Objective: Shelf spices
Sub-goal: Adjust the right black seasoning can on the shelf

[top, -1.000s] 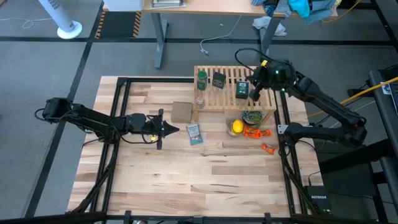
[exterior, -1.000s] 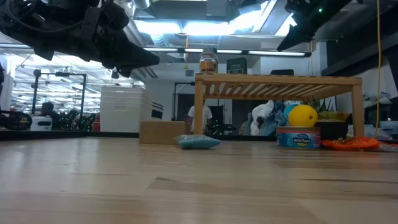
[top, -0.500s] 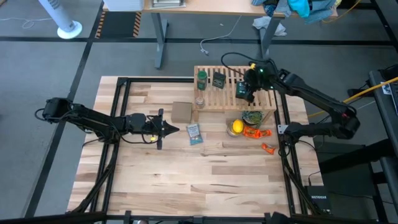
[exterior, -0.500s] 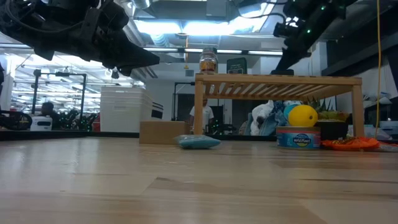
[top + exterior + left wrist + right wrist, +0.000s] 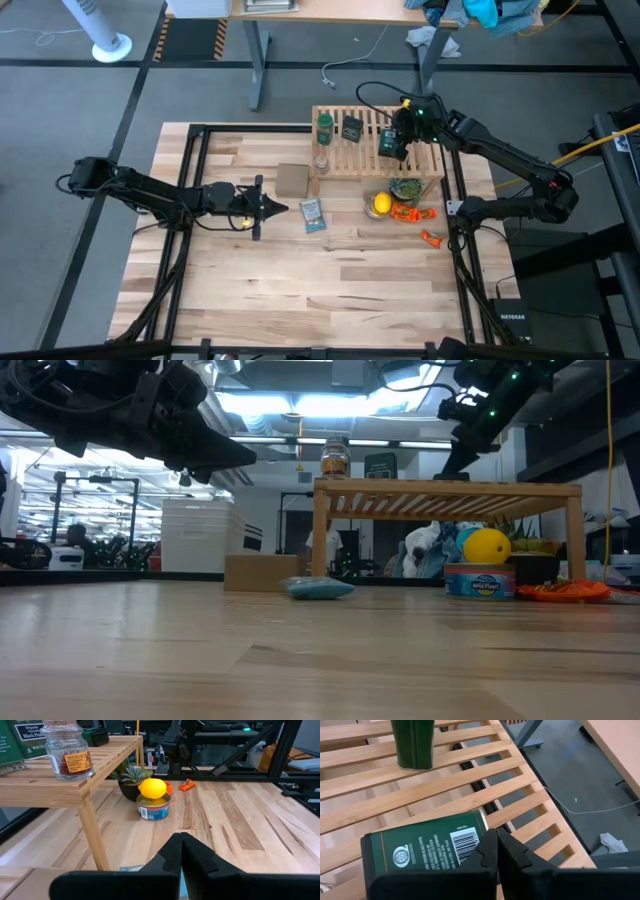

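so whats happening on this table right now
The right tool hovers shut over the wooden shelf, right by the green-labelled tin lying there. The green bottle, glass jar and other tin are also on the shelf. The left tool waits shut above mid-table.

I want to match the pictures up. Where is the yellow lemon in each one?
High view: the lemon sits just in front of the shelf, right of the table's middle.
Low view: lemon under the shelf's right end, on a tin.
Left wrist view: lemon on the tin, beside the shelf leg.
Right wrist view: not in it.
Shared landmark: the wooden shelf.
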